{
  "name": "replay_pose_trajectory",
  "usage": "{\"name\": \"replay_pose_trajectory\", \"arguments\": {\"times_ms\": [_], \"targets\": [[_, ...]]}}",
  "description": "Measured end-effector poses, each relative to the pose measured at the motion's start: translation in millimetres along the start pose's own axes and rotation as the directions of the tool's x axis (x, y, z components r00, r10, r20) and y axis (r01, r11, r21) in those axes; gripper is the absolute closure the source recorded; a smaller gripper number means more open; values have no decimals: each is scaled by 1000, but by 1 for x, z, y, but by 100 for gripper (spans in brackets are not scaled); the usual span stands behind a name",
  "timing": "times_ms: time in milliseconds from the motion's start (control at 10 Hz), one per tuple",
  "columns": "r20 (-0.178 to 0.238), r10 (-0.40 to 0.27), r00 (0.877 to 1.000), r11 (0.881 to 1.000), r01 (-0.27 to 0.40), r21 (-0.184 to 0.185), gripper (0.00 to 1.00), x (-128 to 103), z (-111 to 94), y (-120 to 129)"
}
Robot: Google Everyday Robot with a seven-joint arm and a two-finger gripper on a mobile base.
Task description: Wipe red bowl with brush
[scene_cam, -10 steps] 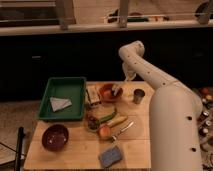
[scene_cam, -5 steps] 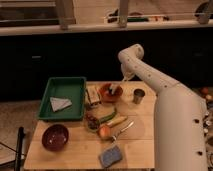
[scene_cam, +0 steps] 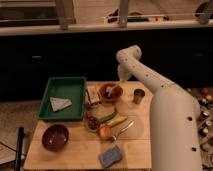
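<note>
Over at the far left of the gripper, the dark maroon bowl point(scene_cam: 55, 137) sits at the near corner of the wooden table point(scene_cam: 75, 155), well apart from the action. Above it, the green tray point(scene_cam: 64, 98) holds a pale folded cloth point(scene_cam: 60, 104), off to the gripper's left and a little nearer the camera. Moving right, a small boxy item point(scene_cam: 93, 94) stands just beside the tray, touching or nearly touching the red bowl point(scene_cam: 110, 92). That orange-red bowl lies just below and left of the gripper, with the brush point(scene_cam: 111, 90) being moved inside it, pale handle showing. Nearer the camera, a cluster of food, including a green pod point(scene_cam: 109, 116) and an orange fruit point(scene_cam: 105, 131), lies beside a long silvery utensil point(scene_cam: 123, 130), and a blue-grey sponge point(scene_cam: 110, 156) sits at the front edge. Now the gripper point(scene_cam: 122, 78): it hangs just above the bowl's far right rim, at the end of the white arm point(scene_cam: 165, 105). It holds the brush. To its right and lower, a small metal cup point(scene_cam: 138, 96) stands upright.
</note>
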Motion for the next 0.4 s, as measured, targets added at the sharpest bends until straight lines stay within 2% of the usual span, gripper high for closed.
{"name": "replay_pose_trajectory", "arguments": {"times_ms": [200, 400], "targets": [[17, -33, 999, 999, 33, -17, 100, -3, -3, 5], [-3, -28, 1000, 999, 28, -38, 100, 3, -15, 16]]}}
